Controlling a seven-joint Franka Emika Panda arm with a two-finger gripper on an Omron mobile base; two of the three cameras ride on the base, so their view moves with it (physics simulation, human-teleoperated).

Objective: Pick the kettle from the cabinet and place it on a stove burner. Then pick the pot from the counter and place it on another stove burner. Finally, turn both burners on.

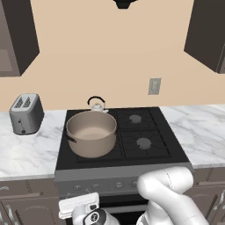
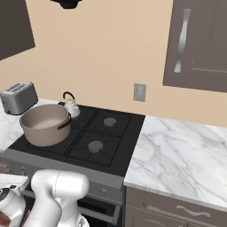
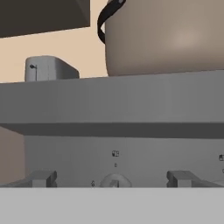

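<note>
The tan pot (image 1: 91, 133) sits on the front-left burner of the black cooktop (image 1: 173, 145). Right behind it, the small silver kettle (image 1: 96, 105) stands on the back-left burner. The two right burners (image 1: 143, 142) carry nothing. My gripper (image 3: 113, 178) is low in front of the stove's grey control panel, open, its fingertips (image 3: 41, 178) wide apart on either side of a round knob (image 3: 114, 180) and not touching it. In the hand view the pot (image 3: 175, 39) looms above the panel. The cabinet (image 2: 204, 44) with its wavy silver handle hangs at upper right, shut.
A grey toaster (image 1: 26, 113) stands on the marble counter (image 1: 197, 127) left of the stove. A wall outlet (image 1: 154, 86) is behind the cooktop. More knobs (image 1: 118, 185) line the panel. My white arm (image 1: 167, 184) bends low before the oven.
</note>
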